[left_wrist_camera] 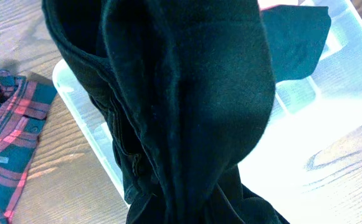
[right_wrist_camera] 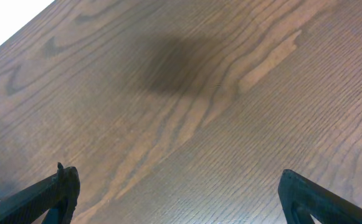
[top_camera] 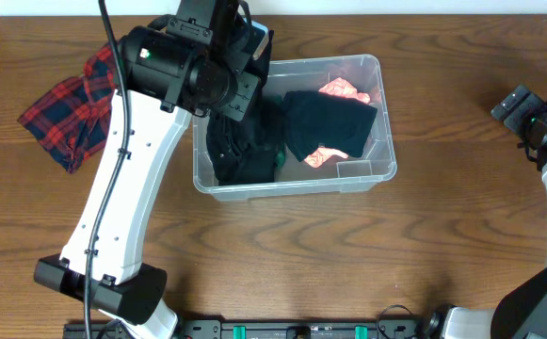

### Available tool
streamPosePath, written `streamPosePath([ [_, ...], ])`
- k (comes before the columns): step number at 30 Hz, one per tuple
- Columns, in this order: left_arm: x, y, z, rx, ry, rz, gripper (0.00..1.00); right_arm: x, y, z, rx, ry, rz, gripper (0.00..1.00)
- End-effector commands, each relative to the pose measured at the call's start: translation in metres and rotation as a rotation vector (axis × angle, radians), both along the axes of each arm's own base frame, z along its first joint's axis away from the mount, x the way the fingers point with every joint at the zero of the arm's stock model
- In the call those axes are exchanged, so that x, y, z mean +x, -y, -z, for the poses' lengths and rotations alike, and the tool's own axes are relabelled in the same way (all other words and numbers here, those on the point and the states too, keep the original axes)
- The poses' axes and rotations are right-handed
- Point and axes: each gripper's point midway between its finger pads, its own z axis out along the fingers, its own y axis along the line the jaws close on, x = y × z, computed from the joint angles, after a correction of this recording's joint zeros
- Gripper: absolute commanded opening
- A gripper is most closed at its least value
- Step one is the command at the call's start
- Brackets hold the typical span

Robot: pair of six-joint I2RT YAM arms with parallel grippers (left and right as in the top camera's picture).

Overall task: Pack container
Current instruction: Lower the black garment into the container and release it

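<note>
Container mid-tabletop, folded black cloth inside over pink item; dark seamed garment draped at its left end below left end effector, which grips it. Plaid shirt lies left of container. Right end effector fingers wide apart, far right

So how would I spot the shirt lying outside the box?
Find the clear bin on the wooden table. Left of it, seen from above, lies a crumpled shirt. It alone is red-and-navy plaid; the black clothes in the bin are plain.
</note>
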Motion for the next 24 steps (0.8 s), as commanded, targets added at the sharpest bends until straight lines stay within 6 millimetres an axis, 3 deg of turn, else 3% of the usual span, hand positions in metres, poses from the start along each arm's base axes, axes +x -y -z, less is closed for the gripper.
streamPosePath([
  [1, 0.008, -0.002, -0.012, 0.013, 0.060, 0.004, 0.23, 0.002, 0.004, -0.004, -0.004, 0.010, 0.019, 0.99],
  [7, 0.011, 0.022, -0.021, -0.076, 0.089, 0.060, 0.56, 0.002, 0.004, -0.004, -0.004, 0.010, 0.019, 0.99],
  [12, 0.011, 0.049, -0.030, -0.118, 0.137, 0.124, 0.69, 0.002, 0.004, -0.004, -0.004, 0.010, 0.019, 0.99],
  [19, 0.010, 0.093, -0.046, -0.192, 0.215, 0.178, 0.71, 0.002, 0.004, -0.004, -0.004, 0.010, 0.019, 0.99],
  [24, 0.013, 0.098, -0.039, -0.190, 0.204, 0.174, 0.69, 0.002, 0.004, -0.004, -0.004, 0.010, 0.019, 0.99],
])
